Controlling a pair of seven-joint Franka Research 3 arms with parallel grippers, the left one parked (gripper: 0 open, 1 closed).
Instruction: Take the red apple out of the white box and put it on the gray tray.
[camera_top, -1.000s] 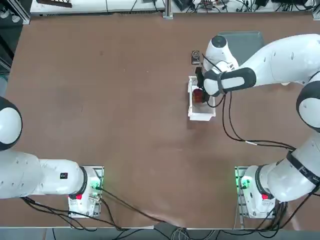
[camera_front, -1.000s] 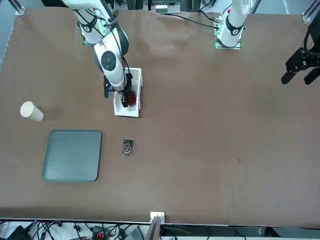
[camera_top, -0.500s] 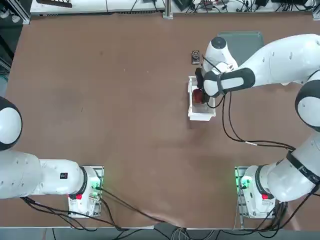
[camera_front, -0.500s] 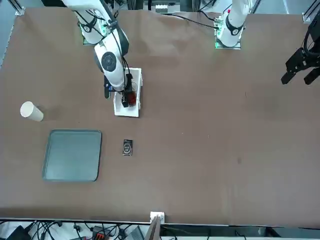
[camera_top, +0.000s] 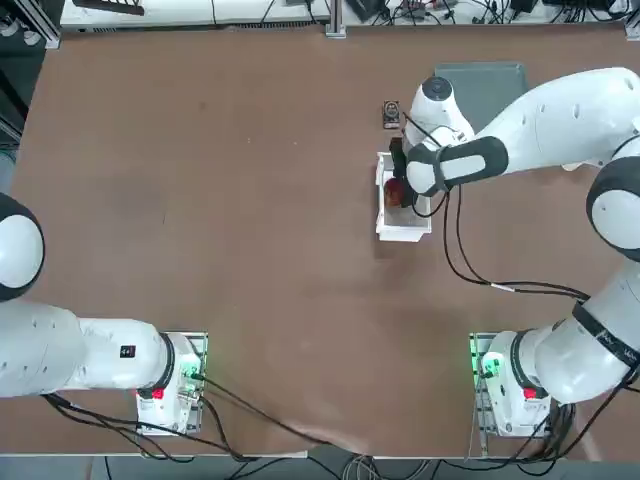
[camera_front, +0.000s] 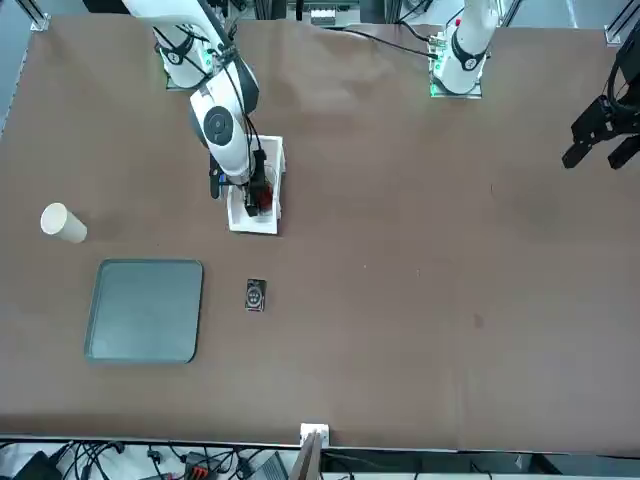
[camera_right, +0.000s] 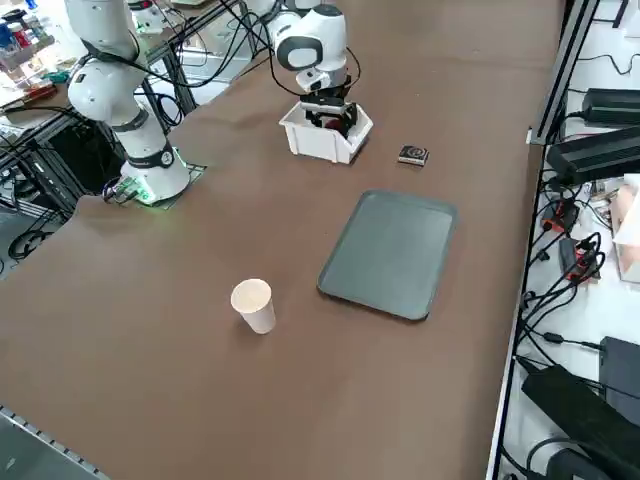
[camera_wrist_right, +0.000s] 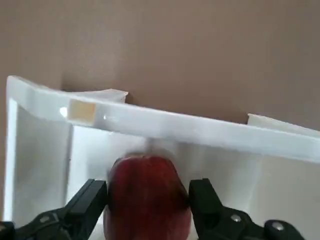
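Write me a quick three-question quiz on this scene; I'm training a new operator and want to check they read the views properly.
1. Multiple choice: where is the red apple? A) on the gray tray; B) inside the white box; C) in the white paper cup.
2. True or false: the right gripper is over bare table, away from the white box.
3. Fill in the blank: in the right wrist view, the red apple sits ____ the two fingers of the right gripper.

Key: 1. B; 2. False; 3. between.
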